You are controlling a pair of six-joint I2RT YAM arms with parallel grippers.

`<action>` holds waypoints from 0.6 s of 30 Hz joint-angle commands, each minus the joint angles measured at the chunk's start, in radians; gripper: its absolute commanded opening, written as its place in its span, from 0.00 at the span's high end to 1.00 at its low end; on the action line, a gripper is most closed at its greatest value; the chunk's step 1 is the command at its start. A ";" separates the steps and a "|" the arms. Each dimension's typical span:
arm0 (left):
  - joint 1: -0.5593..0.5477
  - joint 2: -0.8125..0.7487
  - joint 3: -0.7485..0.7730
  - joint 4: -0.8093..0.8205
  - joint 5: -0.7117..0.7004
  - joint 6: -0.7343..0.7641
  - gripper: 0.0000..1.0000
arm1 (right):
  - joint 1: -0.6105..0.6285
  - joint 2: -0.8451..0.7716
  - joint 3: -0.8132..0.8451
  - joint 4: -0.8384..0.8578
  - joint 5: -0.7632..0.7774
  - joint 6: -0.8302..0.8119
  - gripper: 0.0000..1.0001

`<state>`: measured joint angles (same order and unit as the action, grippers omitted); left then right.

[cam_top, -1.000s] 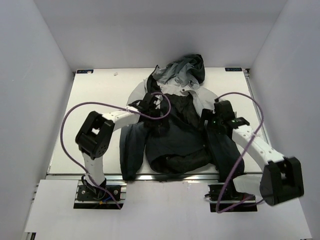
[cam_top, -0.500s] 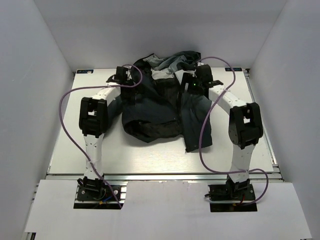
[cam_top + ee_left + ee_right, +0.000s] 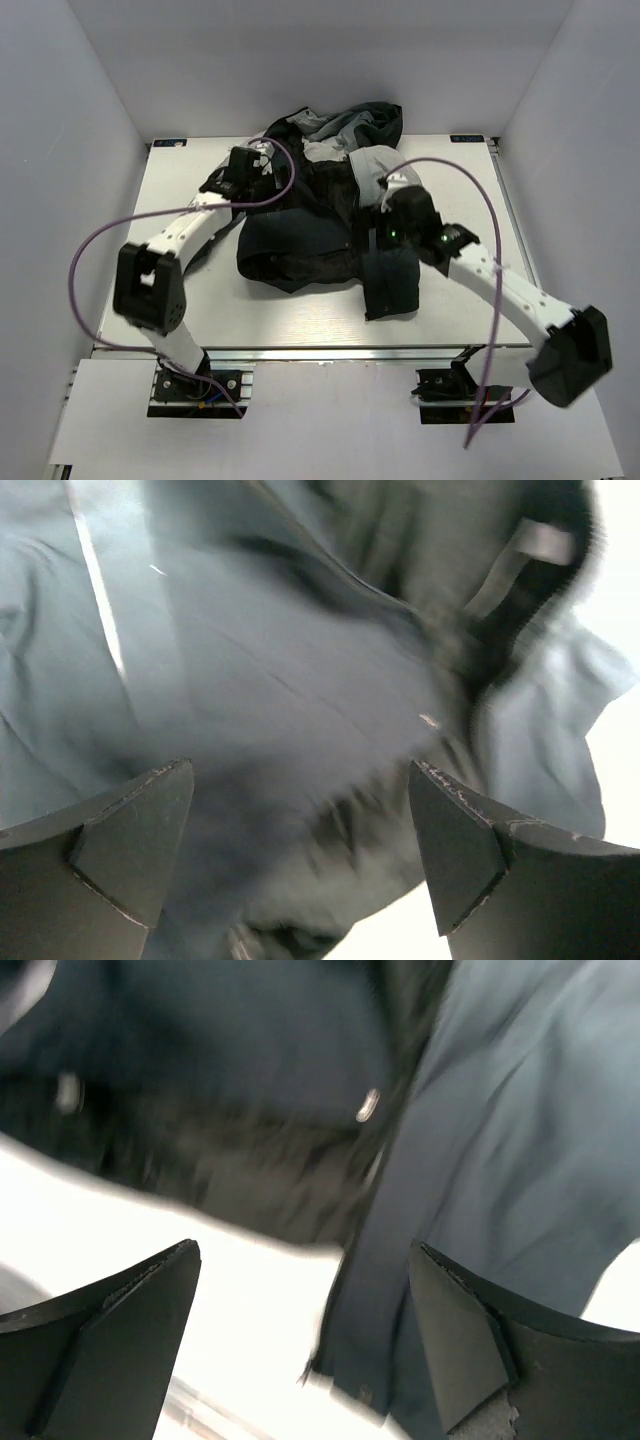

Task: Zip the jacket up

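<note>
The jacket (image 3: 300, 235) lies crumpled at the middle and back of the table, front open, light grey hood at the far edge, black hem toward me. My left gripper (image 3: 243, 168) hovers over its left shoulder, jaws wide open and empty; in the left wrist view the grey fabric (image 3: 280, 700) fills most of the frame, blurred. My right gripper (image 3: 388, 222) hovers over the right front panel, jaws wide open and empty. The right wrist view shows the dark front edge (image 3: 400, 1130), the right panel (image 3: 500, 1180) and white table, all blurred.
The white table (image 3: 180, 290) is boxed in by white walls on the left, right and back. A purple cable loops from each arm above the table. A metal rail (image 3: 320, 352) runs along the near edge.
Both arms have drawn back from the far edge toward me, the right one much further. Before that the jacket was dragged from the near edge toward the back. Both grippers now hold nothing.
</note>
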<state>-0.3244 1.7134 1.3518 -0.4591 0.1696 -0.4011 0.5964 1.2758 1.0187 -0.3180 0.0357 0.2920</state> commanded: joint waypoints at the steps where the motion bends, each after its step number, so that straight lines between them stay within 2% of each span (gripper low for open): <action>1: 0.004 -0.170 -0.111 0.025 -0.014 -0.057 0.02 | 0.091 -0.076 -0.122 -0.150 0.082 0.061 0.11; 7: -0.004 -0.337 -0.284 0.033 0.007 -0.114 0.02 | 0.200 -0.084 -0.244 -0.222 0.165 0.116 0.11; 12: -0.005 -0.440 -0.348 0.030 -0.012 -0.122 0.02 | 0.200 -0.004 -0.264 -0.181 0.289 0.173 0.12; 18: -0.007 -0.466 -0.365 0.016 -0.019 -0.120 0.02 | 0.203 0.098 -0.270 -0.125 0.270 0.164 0.20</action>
<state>-0.3275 1.2915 0.9939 -0.4461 0.1650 -0.5140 0.7937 1.3502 0.7429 -0.4862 0.2794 0.4385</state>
